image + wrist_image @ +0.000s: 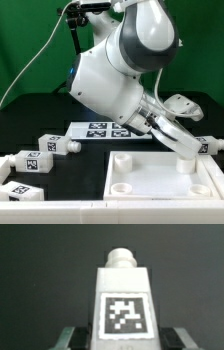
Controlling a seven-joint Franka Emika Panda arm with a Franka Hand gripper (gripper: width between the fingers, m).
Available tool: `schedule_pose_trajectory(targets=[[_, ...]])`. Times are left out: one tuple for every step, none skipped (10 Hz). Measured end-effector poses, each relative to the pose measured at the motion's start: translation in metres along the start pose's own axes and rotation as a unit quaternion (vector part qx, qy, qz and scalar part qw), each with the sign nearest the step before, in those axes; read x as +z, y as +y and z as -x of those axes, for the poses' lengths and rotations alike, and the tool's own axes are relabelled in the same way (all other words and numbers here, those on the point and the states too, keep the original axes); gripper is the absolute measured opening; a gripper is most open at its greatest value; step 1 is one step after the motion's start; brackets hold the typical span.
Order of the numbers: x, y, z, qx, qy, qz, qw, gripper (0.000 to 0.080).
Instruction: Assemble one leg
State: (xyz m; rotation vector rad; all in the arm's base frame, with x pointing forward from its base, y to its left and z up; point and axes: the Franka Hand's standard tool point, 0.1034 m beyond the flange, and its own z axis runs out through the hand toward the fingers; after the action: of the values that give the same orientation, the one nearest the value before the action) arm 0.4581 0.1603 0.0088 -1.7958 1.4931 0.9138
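One black counter (pixel 30 125) under a green backdrop (pixel 30 50); spare legs (pixel 48 144) lie toward its edge at the exterior view's left. My gripper (pixel 120 336) clamps the leg (pixel 124 286) over the counter beyond the tray's far corner, that view's right. Whether leg and tray touch I cannot tell.

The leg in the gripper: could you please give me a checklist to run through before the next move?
1. Leg held by the gripper: ok, fingers on both sides.
2. Peg points away from the gripper: ok.
3. Leg lined up with a socket of the tray: no.
4. Leg upright: no.
5. Spare legs apart from the tray: ok, they lie on the exterior view's left.
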Motion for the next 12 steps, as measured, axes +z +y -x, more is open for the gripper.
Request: schedule_pose_trajectory(targets=[[-0.012,-0.002,-0.003,-0.005,0.002,-0.001,1.0,0.0284],[-0.03,-0.006,0.002,-0.014,-0.002,0.001,1.0,0.0284],[-0.047,-0.012,0.012,-0.023,-0.007,-0.001,1.0,0.0284],[-0.059,-0.018,0.02,-0.023,-0.003,-0.002,1.0,0.0284],[-0.07,-0.024,0.03,-0.028,0.005,-0.005,1.0,0.0284],[-0.072,-0.025,0.034,-0.031,0.004,-0.005,0.999,0.0284],[-0.071,-0.026,0.029,-0.026,0.014,-0.007,1.0,0.0284],[-0.071,-0.031,0.028,-0.026,0.048,-0.016,0.998,0.0284],[-0.072,-0.035,0.029,-0.028,0.091,-0.022,0.995,0.0284],[-0.073,-0.036,0.03,-0.041,0.126,-0.01,0.991,0.0284],[-0.087,-0.04,0.024,-0.091,0.177,0.048,0.979,0.0284],[-0.102,-0.056,0.03,-0.123,0.231,0.065,0.963,0.0284]])
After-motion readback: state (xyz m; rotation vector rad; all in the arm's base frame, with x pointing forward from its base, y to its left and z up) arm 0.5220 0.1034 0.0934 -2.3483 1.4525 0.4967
